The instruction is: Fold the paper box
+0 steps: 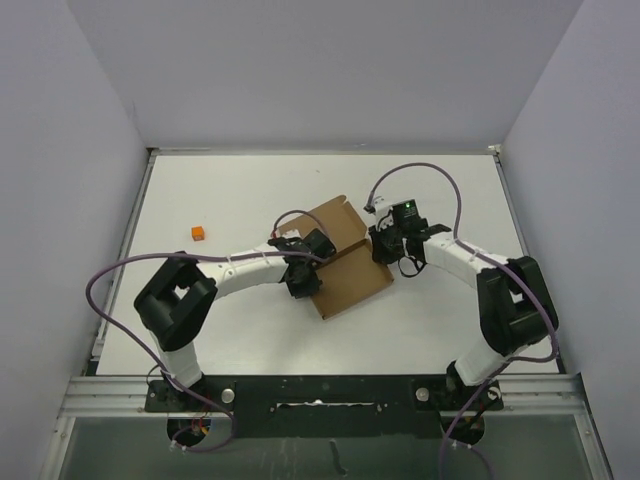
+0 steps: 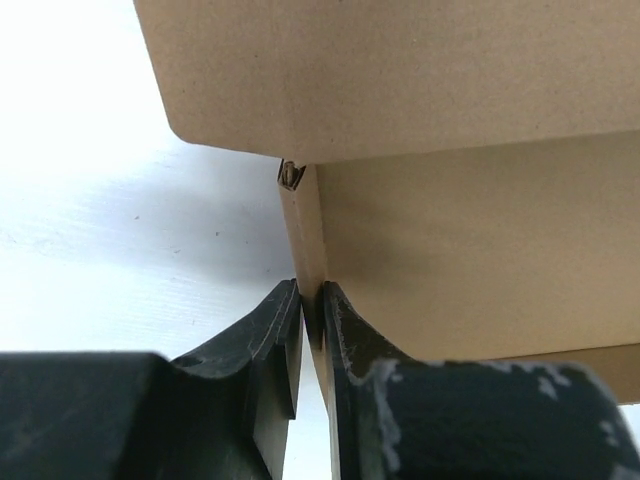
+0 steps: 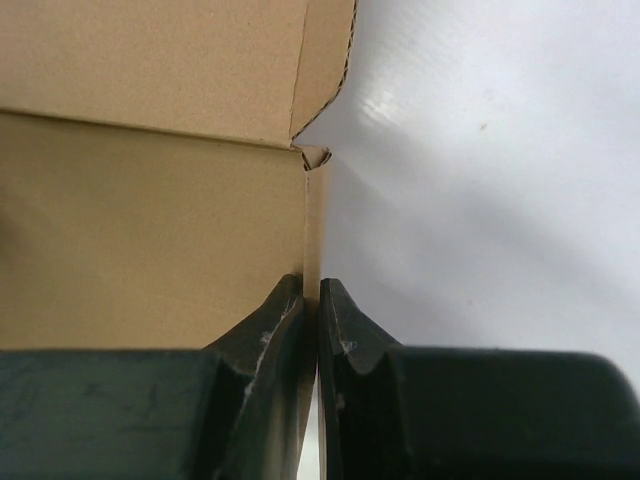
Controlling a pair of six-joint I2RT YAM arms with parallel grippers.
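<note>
The paper box (image 1: 342,255) is a brown cardboard sheet in the middle of the white table, partly folded, with a flap raised at its far side. My left gripper (image 1: 303,277) is shut on the box's left edge; in the left wrist view the thin brown wall (image 2: 308,250) stands pinched between the black fingers (image 2: 270,330). My right gripper (image 1: 383,246) is shut on the box's right edge; in the right wrist view the brown wall (image 3: 150,240) sits left of the pinched edge between the fingers (image 3: 345,330).
A small orange cube (image 1: 198,233) lies on the table to the left of the box. Purple cables loop from both arms. The table (image 1: 430,320) is bordered by white walls at the back and sides.
</note>
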